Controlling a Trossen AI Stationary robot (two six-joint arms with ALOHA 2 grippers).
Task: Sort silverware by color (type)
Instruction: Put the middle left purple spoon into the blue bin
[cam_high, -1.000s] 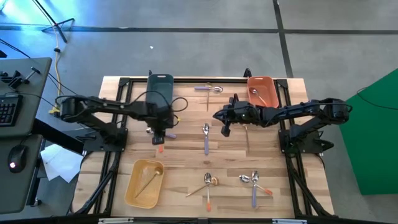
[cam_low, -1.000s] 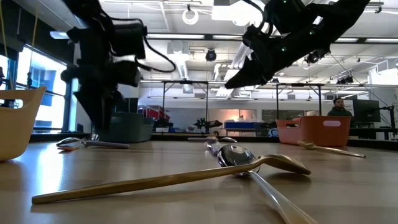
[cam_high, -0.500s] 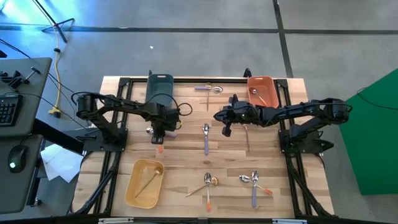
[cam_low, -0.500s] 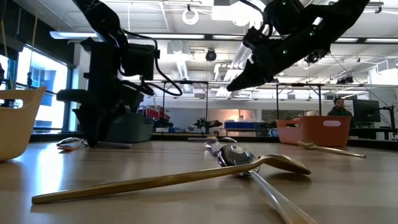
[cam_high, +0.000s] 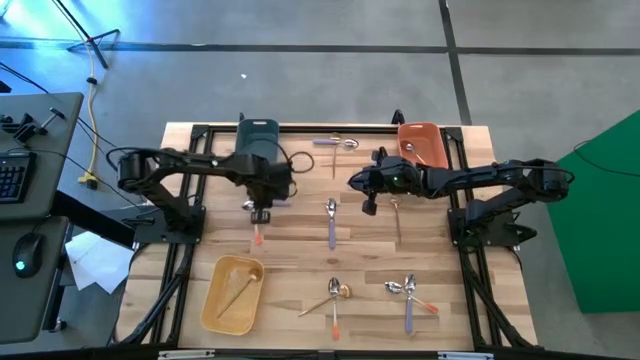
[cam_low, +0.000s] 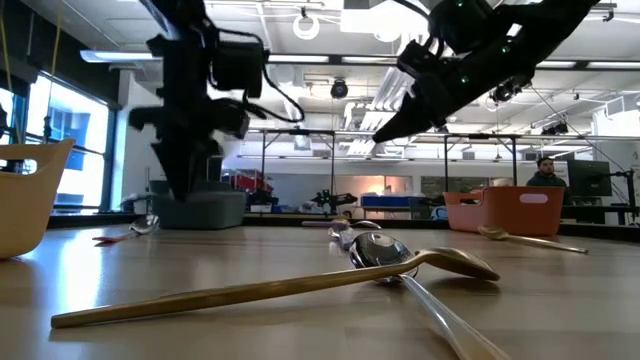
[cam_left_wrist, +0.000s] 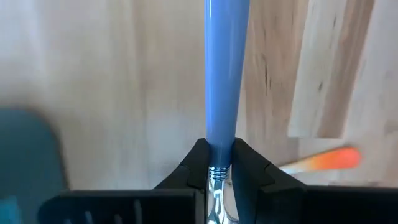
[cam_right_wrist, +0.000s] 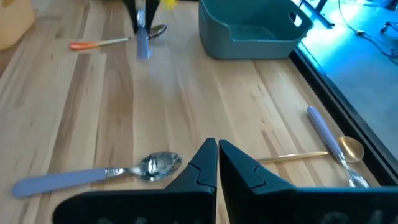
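My left gripper (cam_high: 258, 212) hovers near the teal bin (cam_high: 258, 142), shut on a purple-handled piece of silverware (cam_left_wrist: 225, 74) whose head is hidden. An orange-handled piece (cam_high: 257, 235) and a silver spoon bowl (cam_right_wrist: 158, 29) lie on the table below it. My right gripper (cam_high: 367, 207) is shut and holds nothing, above the table near the orange bin (cam_high: 422, 145). A purple-handled spoon (cam_high: 331, 222) and a gold piece (cam_high: 397, 215) lie flat mid-table. More silverware lies near the far edge (cam_high: 335, 144) and in clusters (cam_high: 335, 293) (cam_high: 410, 290) near the front. My left gripper pinches the purple handle's end (cam_left_wrist: 219, 155), where it meets the silver neck, between its two fingertips (cam_left_wrist: 193, 167). The fingers point down and cross the piece. The handle runs out sideways from them, clear of the table; the head is hidden between the fingers.
A yellow bin (cam_high: 232, 293) with one gold piece in it stands at the near left. Black frame rails (cam_high: 460, 170) run along the table's sides. Bare wood lies between the central spoon and the near clusters.
My left gripper has gone up and a little toward the far edge and the teal bin. The purple-handled piece that lay on the table beside the orange-handled one is lifted clear and held crosswise between the fingertips. The orange-handled piece has stayed on the table.
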